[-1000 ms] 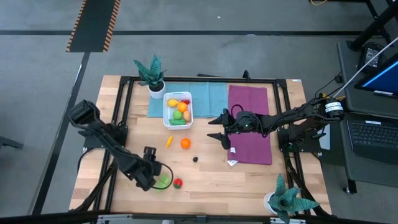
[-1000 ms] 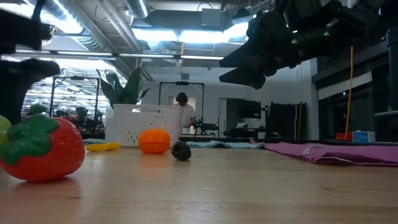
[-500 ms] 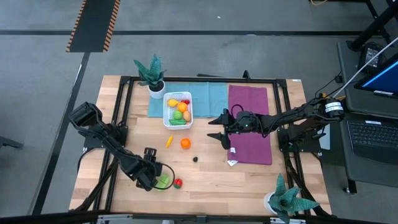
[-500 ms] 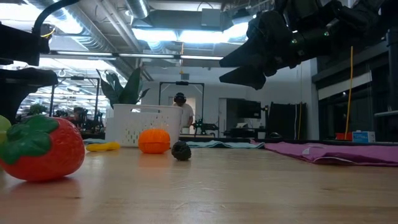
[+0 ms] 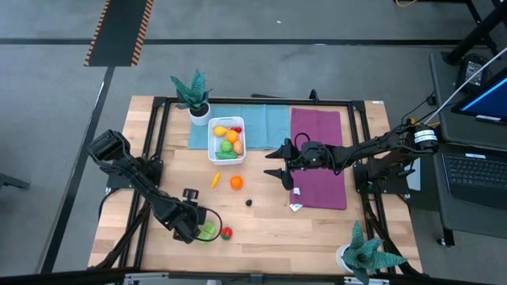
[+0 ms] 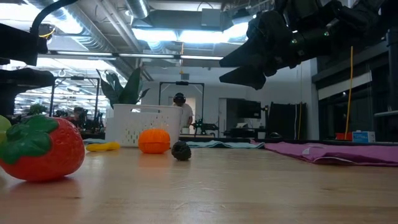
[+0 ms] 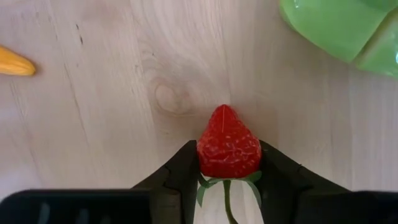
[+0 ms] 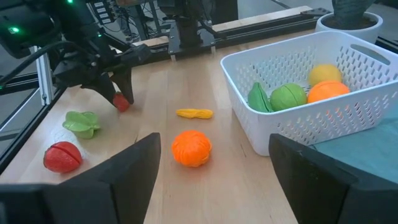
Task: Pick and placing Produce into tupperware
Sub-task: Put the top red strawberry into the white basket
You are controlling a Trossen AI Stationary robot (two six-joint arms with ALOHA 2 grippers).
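Note:
My left gripper (image 7: 227,163) stands near the table's front left (image 5: 195,225), shut on a small red strawberry (image 7: 228,149). It also shows in the right wrist view (image 8: 121,101). Beside it lie a green piece (image 5: 207,231) and a red piece with a green top (image 5: 226,233). An orange (image 5: 236,182), a yellow piece (image 5: 215,180) and a small dark piece (image 5: 249,202) lie loose on the wood. The white tupperware (image 5: 215,150) holds several pieces. My right gripper (image 5: 277,162) hangs open above mid-table, holding nothing. My left gripper pinches the strawberry between its two fingers, one finger (image 7: 186,171) on each side of its wide leafy end (image 7: 208,163). The fingers come steeply from above. The pointed tip (image 7: 222,111) faces away from the gripper. The berry appears to lie on the wood.
A purple cloth (image 5: 318,158) and a teal cloth (image 5: 261,120) lie at the back. Potted plants stand at the back left (image 5: 194,95) and the front right (image 5: 364,255). A person (image 6: 181,112) shows in the room beyond the table.

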